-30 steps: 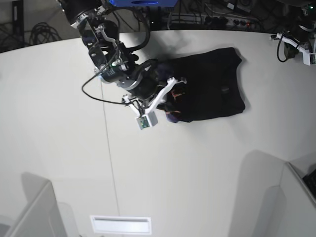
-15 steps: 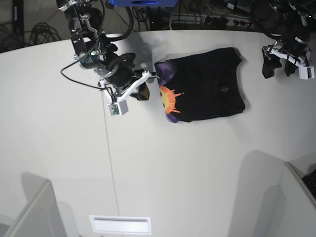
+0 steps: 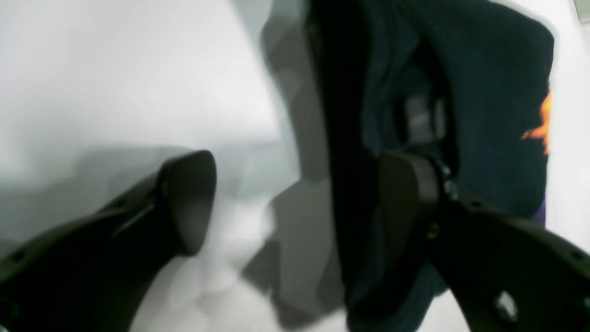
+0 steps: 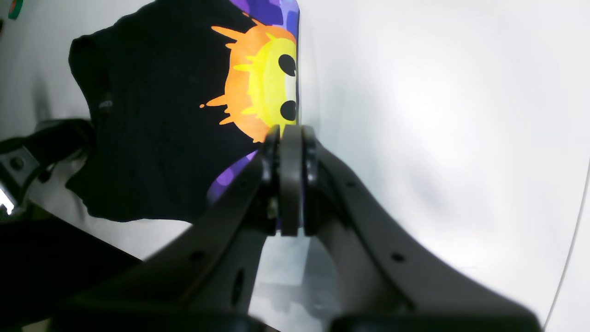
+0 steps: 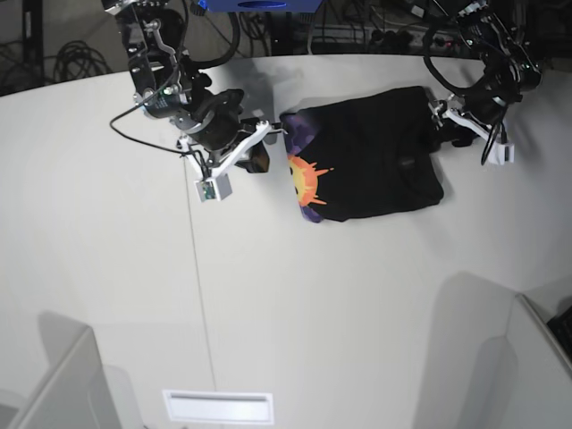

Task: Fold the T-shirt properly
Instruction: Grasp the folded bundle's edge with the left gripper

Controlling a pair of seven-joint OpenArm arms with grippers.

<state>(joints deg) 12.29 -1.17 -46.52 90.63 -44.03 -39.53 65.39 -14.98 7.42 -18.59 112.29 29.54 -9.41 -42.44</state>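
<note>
- The T-shirt point(image 5: 371, 156) lies folded near the far edge of the desk point(image 5: 268, 295), right of its middle, its orange sun print point(image 5: 305, 181) showing along the left edge.
- The left gripper point(image 3: 295, 203) stands wide open at the shirt's right edge; one finger point(image 3: 401, 207) is over the cloth, gripping nothing.
- The right gripper point(image 4: 289, 180) is pressed closed and empty, just left of the shirt's printed edge.

Left end effector point(image 5: 444, 128) opened, moved to T-shirt point(image 5: 375, 156) edge.
</note>
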